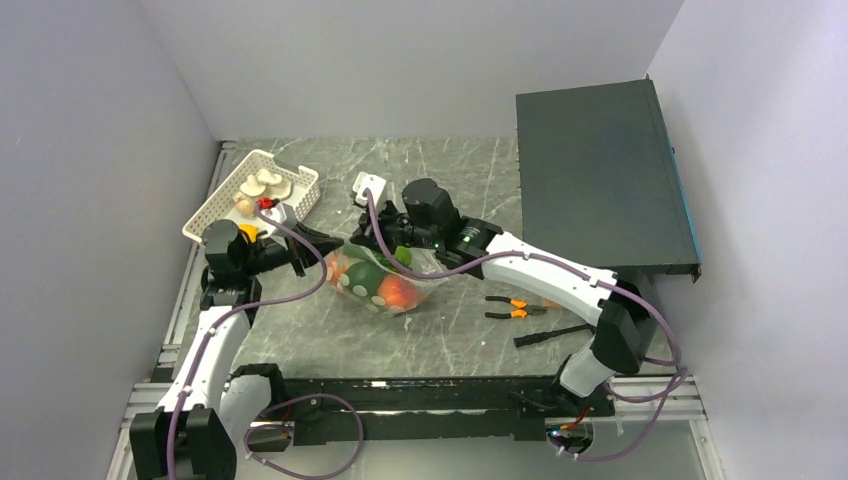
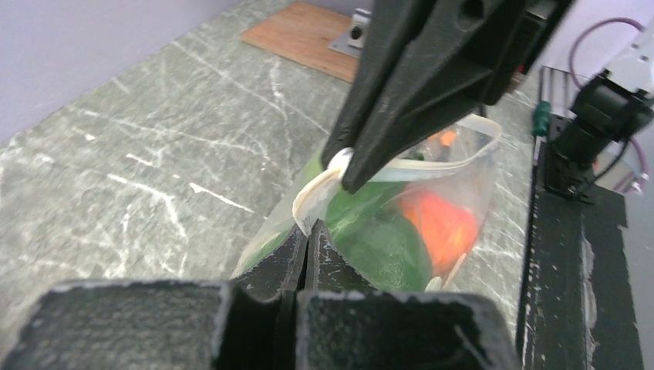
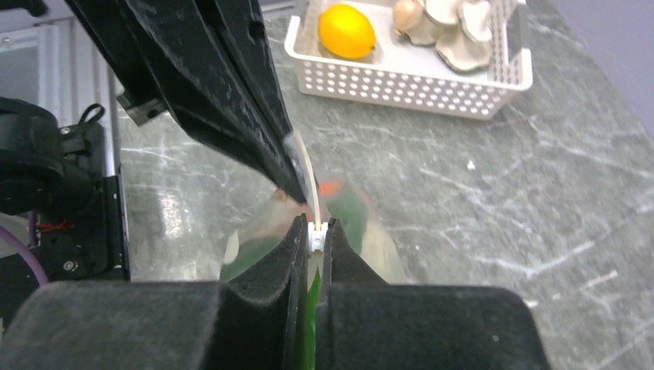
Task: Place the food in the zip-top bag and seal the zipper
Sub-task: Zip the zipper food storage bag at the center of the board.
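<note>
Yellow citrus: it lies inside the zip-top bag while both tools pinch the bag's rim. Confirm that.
Wrong on one count. The yellow citrus lies in the white basket, beside the mushrooms, not in the zip-top bag; the right wrist view shows it. The left tool and right tool do pinch the bag's rim.

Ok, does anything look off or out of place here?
Yes. A citrus and mushrooms lie in the basket, outside the bag, while the left gripper and right gripper pinch its zipper.

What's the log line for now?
left fingers: shut on whitish zipper strip | right fingers: shut there too | clear plastic bag: red-orange, green food inside
</note>
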You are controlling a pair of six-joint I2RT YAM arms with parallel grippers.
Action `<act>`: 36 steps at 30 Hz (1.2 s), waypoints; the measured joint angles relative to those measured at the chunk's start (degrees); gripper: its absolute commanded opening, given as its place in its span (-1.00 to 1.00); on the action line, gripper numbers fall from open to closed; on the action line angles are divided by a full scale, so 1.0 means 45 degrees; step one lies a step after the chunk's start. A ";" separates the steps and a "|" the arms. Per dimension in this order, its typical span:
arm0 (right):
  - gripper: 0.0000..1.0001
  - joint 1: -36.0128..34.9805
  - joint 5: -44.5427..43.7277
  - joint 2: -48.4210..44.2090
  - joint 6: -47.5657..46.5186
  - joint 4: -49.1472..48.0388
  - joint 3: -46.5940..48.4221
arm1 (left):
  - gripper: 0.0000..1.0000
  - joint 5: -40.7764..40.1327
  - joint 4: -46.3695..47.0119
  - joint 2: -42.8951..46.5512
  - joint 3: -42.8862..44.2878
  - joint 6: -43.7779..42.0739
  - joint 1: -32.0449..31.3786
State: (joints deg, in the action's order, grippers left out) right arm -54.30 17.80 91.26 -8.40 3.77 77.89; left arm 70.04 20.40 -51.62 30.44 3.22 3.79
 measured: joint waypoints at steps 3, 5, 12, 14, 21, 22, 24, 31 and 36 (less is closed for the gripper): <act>-1.00 0.0010 -0.0879 -0.0476 0.0466 -0.0175 -0.0743 | -1.00 -0.1117 -0.0471 0.0185 0.0029 -0.0024 -0.0005; -1.00 0.0039 -0.1243 -0.0743 0.0782 -0.0136 -0.1088 | -1.00 -0.1962 -0.0748 0.0233 0.0092 0.0000 0.0000; -1.00 0.0107 -0.2176 -0.1273 0.2030 -0.0029 -0.1753 | -1.00 -0.4663 -0.1802 0.0199 0.0510 0.0146 -0.0005; -1.00 0.0126 -0.2186 -0.1525 0.2365 0.0039 -0.1957 | -1.00 -0.5187 -0.2016 0.0165 0.0544 0.0146 -0.0005; -1.00 0.0146 -0.2171 -0.2565 0.3196 0.0622 -0.2652 | -1.00 -0.6115 -0.2273 0.0087 0.0544 0.0107 -0.0010; -1.00 0.0151 -0.2171 -0.2764 0.3259 0.0743 -0.2832 | -1.00 -0.6227 -0.2307 0.0087 0.0544 0.0102 -0.0005; -1.00 0.0160 -0.2171 -0.3206 0.3366 0.0884 -0.3249 | -1.00 -0.6436 -0.2341 0.0078 0.0544 0.0097 0.0024; -1.00 0.0185 -0.2181 -0.4391 0.3691 0.1263 -0.4435 | -1.00 -0.6790 -0.2370 -0.0107 0.0544 0.0087 0.0146; -1.00 0.0204 -0.2191 -0.4925 0.3789 0.1282 -0.5124 | -1.00 -0.6751 -0.2361 -0.0238 0.0549 0.0087 0.0180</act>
State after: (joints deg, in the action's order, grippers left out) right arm -53.39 7.94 69.10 8.64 9.54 54.83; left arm 39.66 9.78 -52.69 32.91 3.62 4.60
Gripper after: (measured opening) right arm 0.047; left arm 0.009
